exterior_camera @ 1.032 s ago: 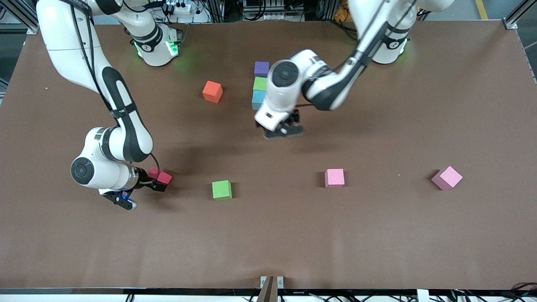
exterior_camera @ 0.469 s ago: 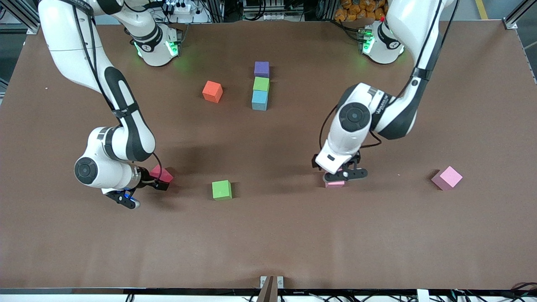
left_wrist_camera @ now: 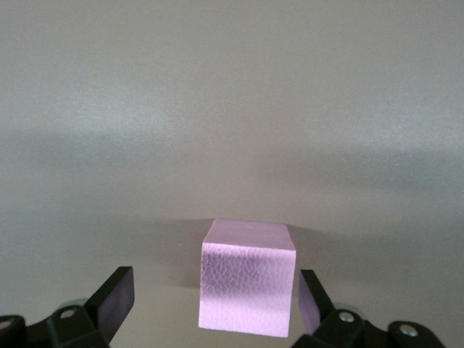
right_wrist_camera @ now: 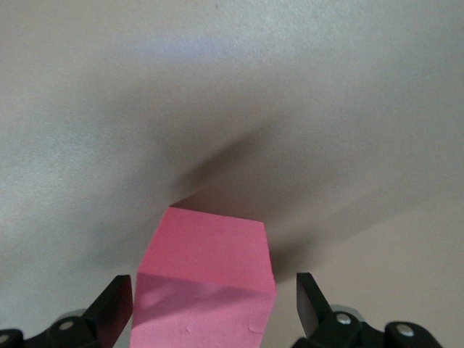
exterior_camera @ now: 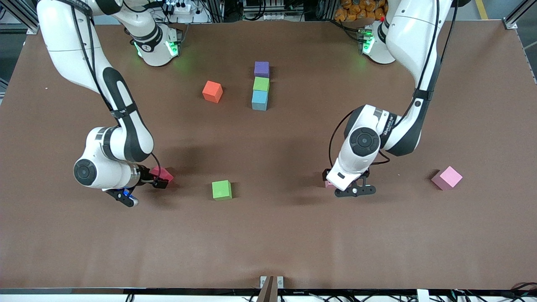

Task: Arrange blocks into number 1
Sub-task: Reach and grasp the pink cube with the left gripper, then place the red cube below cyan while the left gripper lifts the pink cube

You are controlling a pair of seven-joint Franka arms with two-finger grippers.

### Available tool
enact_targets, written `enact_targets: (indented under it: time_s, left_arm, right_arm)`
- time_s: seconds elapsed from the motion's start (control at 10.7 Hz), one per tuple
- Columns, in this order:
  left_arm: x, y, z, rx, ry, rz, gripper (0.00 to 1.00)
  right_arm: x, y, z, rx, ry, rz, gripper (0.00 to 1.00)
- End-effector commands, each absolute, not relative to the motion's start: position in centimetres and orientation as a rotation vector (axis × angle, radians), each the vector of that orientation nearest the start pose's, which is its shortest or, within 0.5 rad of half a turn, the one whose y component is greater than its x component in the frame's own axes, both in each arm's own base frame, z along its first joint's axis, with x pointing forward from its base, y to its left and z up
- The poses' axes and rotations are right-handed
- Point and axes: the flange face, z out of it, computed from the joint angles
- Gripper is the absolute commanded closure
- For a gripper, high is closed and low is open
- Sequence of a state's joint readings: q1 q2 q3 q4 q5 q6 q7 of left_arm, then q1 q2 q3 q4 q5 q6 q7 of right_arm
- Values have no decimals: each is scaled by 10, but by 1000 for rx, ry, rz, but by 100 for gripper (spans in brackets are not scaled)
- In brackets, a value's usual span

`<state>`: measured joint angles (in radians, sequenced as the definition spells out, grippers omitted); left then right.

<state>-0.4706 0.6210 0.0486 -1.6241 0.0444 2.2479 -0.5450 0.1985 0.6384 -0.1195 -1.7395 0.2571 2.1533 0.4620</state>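
Note:
A purple block (exterior_camera: 261,68), a green block (exterior_camera: 261,84) and a light blue block (exterior_camera: 259,100) lie touching in a straight column near the robots' bases. My right gripper (exterior_camera: 159,180) is down at the table, open, with the red block (exterior_camera: 163,173) (right_wrist_camera: 206,283) between its fingers (right_wrist_camera: 116,308), apart from both. My left gripper (exterior_camera: 342,185) (left_wrist_camera: 215,301) is open above a pink block (exterior_camera: 328,183) (left_wrist_camera: 248,279), which sits closer to one finger (left_wrist_camera: 312,297). A second green block (exterior_camera: 221,189) lies between the two grippers. A second pink block (exterior_camera: 447,177) rests toward the left arm's end.
An orange cube (exterior_camera: 212,91) sits beside the column, toward the right arm's end. The brown table (exterior_camera: 268,243) stretches wide and bare nearer the front camera. Both arms reach down from the bases along the top.
My left arm swung from beside the column over to the pink block and lowered its open gripper toward it. My right gripper stayed at the red block, shifting only slightly.

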Motion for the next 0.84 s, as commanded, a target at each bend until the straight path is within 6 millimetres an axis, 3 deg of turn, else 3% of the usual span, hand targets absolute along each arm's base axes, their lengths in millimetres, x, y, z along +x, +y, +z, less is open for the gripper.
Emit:
enact_targets:
  time_s: [0.0, 0.09, 0.28, 0.56, 0.75]
  left_arm:
    - [636, -287, 259, -3113, -147, -35, 0]
    - [635, -287, 255, -3110, -145, -27, 0]
    - [635, -287, 246, -3105, -144, -15, 0]
    - [633, -289, 236, -3119, -167, -3, 0]
    - [632, -294, 233, -3131, -177, 3, 0]
  right_arm:
    - [639, 68, 199, -2928, 843, 377, 93]
    - [639, 69, 199, -2926, 844, 376, 100]
    - [639, 82, 202, -2937, 811, 366, 100]
    - [631, 157, 221, -2987, 630, 325, 100]
    - [605, 242, 235, -3025, 472, 311, 100]
